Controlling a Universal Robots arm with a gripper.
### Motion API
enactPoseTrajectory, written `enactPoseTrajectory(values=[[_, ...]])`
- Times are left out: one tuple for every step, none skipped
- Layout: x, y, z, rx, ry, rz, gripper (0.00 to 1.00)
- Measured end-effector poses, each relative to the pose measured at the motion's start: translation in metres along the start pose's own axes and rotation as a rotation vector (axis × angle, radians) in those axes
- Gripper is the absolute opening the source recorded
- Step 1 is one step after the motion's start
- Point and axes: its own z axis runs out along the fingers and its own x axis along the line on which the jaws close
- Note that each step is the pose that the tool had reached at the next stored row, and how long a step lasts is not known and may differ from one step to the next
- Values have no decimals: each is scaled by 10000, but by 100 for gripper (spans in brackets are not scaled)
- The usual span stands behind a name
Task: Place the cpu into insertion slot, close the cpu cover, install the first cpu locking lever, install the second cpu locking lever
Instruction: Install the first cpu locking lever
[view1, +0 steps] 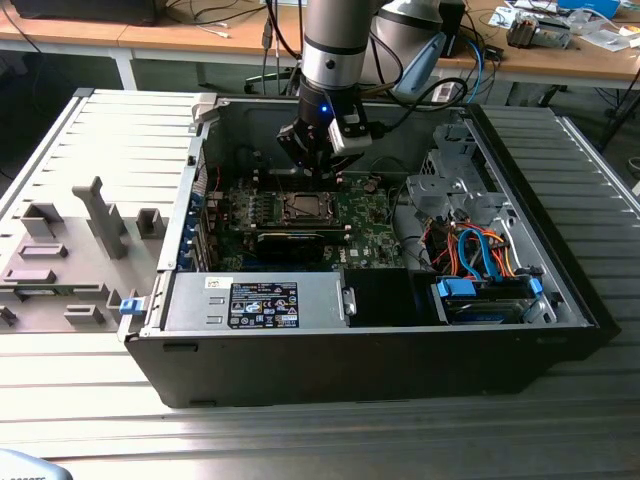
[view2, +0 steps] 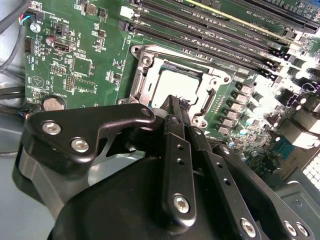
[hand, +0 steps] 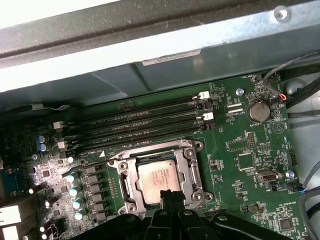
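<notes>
The cpu (hand: 159, 179) (view2: 175, 84), a silvery square chip, lies in the insertion slot (view1: 302, 207) on the green motherboard (view1: 365, 220). The cpu cover (hand: 189, 169) (view2: 150, 64) lies flat around it, and the chip shows through its window. My gripper (hand: 167, 195) (view2: 174, 101) (view1: 318, 165) hangs just above the socket's edge. Its black fingers are shut tip to tip, with nothing visible between them. I cannot make out the locking levers or how they stand.
Long black memory slots (hand: 145, 122) run beside the socket, close to the case wall (hand: 150, 45). Blue and orange cables (view1: 480, 250) and a drive cage fill the exterior view's right of the case. A power supply (view1: 260, 300) sits in front. A grey parts tray (view1: 70, 250) lies outside.
</notes>
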Motion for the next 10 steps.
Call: enactPoseTrajectory(values=[[0,0,0,0,0,-13,11],[0,0,0,1,0,-21,11],[0,0,0,1,-1,-29,11],[0,0,0,1,-1,-43,11],[0,0,0,2,-2,-51,11],[0,0,0,2,-2,-59,11],[0,0,0,2,-2,-71,11],[0,0,0,3,-2,-81,11],[0,0,0,4,-4,-107,11],[0,0,0,5,-4,-133,11]])
